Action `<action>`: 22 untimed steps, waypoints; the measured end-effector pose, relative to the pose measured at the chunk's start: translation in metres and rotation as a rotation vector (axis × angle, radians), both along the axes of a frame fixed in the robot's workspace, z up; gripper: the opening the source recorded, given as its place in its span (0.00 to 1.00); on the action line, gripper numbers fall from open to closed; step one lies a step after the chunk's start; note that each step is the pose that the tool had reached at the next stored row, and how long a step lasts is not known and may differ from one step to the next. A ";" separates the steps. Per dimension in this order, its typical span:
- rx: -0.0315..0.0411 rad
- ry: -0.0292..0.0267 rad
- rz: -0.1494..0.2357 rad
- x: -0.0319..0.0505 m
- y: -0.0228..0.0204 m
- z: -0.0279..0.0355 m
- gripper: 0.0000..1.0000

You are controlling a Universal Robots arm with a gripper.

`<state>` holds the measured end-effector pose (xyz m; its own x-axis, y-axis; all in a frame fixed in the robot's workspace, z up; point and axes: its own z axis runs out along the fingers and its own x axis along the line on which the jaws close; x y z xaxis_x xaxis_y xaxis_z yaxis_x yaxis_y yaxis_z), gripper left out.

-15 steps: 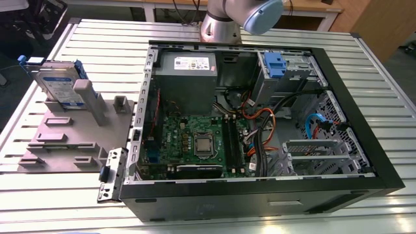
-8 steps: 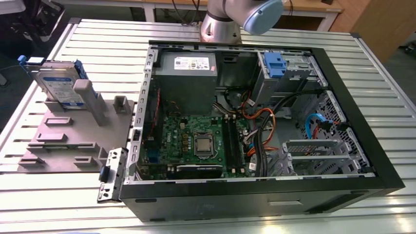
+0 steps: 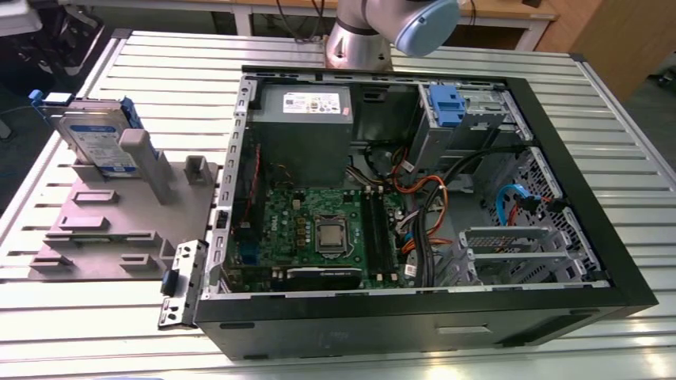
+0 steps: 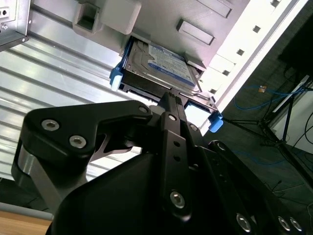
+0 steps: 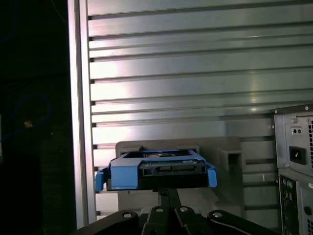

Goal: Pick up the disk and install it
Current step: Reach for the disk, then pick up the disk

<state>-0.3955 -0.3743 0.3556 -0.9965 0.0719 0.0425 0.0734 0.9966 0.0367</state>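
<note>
Gripper [image 4: 172, 96] fingers pressed together, grasping nothing. Second wrist view: disk [image 4: 159, 66] beyond the tips, on grey fixture [image 4: 161, 14]. First wrist view: disk [image 5: 156, 171] edge-on, past the tips. Exterior view: disk [image 3: 97, 138] stands tilted on fixture [image 3: 106, 214], to the exterior view's left of open case [image 3: 423, 321].

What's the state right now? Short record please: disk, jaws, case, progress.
disk: stands tilted in the grey holder, to the exterior view's left of the case
gripper: jaws shut, holding nothing; the disk lies just ahead of it in both wrist views
case: side open, board and cables exposed
table: slatted metal
progress: disk not yet picked up
</note>
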 end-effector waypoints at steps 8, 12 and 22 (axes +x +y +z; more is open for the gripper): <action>0.0001 -0.0003 0.000 -0.0011 0.0000 -0.0060 0.11; 0.0000 0.0000 0.000 -0.0017 0.0000 -0.0081 0.11; 0.0001 -0.0002 0.000 -0.0018 0.0000 -0.0065 0.11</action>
